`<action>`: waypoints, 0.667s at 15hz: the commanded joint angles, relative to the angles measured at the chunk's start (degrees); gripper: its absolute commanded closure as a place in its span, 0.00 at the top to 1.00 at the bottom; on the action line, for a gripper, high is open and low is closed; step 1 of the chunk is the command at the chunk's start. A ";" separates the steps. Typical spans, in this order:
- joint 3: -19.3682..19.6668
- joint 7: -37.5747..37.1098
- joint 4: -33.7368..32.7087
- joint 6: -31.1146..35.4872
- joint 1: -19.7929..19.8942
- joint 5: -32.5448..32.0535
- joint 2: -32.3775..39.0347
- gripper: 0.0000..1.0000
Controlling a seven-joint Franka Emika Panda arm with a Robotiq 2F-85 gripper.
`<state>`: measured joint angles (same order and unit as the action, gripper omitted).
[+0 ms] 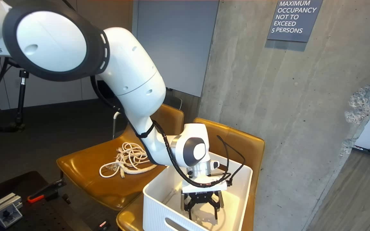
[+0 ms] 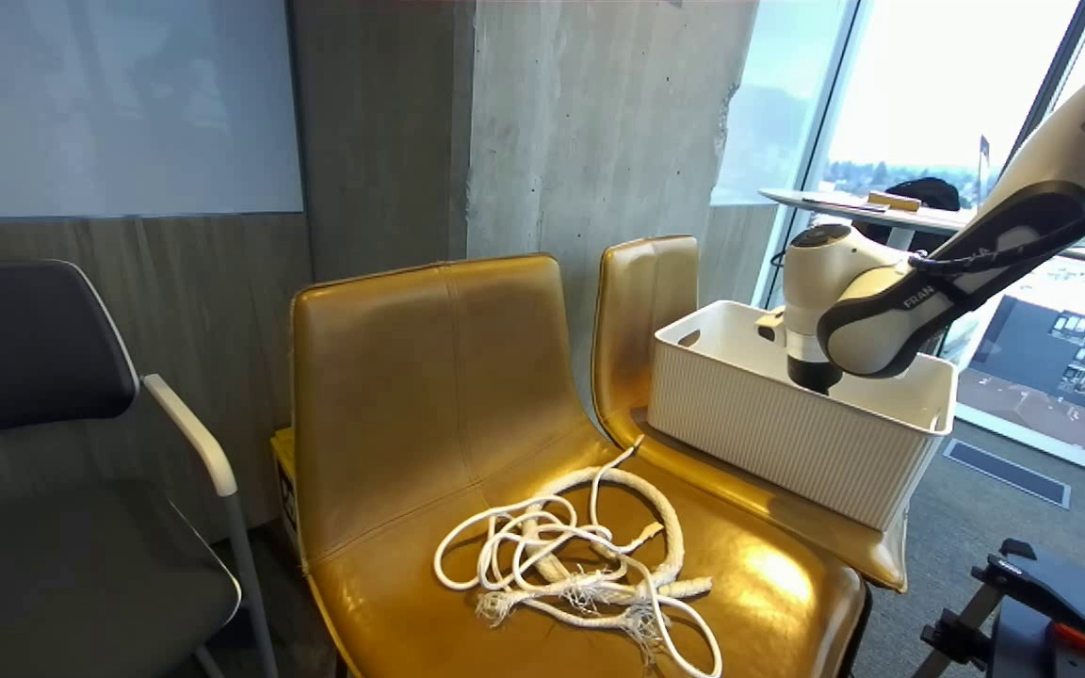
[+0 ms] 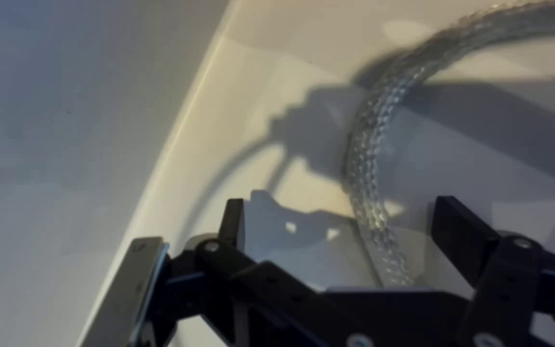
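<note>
A silvery rope (image 3: 366,140) lay curved on the floor of the bin (image 2: 769,433), partly running out of the wrist view. The gripper (image 3: 338,212) hung over it with fingers set well apart and nothing clasped between them. Seen from the wrist, one stretch of rope showed in the gap, nearer the right-hand tip (whether the tips were down at rope height I could not tell; blur and shadows confused it). The wide spread presumably let the rope sit between the tips without being pushed.

The gripper pointed down, likely because the bin's tall sides ruled out coming in low. One side ran close beside the left-hand finger's linkage; the other finger had more floor beyond it, so sideways room looked better that way. The open top left the way up free, though the black cable (image 1: 204,185) looped out above the gripper and could catch the rim.

The bin stood on a chair (image 2: 646,301), a short end toward the back, the seat's lip showing beyond its base. The seat probably served as a stand, raising the bin to where the arm (image 1: 136,73) could dip in. White cords (image 2: 590,591) lay tangled on the neighbouring chair (image 2: 429,367), likely set apart from the rope. Behind the bin's chair rose a concrete wall (image 1: 287,115), a hard limit on that side.
</note>
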<state>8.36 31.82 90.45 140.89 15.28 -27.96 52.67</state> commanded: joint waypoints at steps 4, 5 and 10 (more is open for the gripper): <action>-1.48 7.15 -13.71 -8.80 2.22 5.80 7.47 0.46; -1.33 7.39 -14.98 -9.82 2.20 6.16 8.19 0.37; -0.95 7.41 -19.99 -12.95 2.04 6.62 10.88 0.01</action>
<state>7.88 37.45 75.68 130.13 16.51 -22.98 60.12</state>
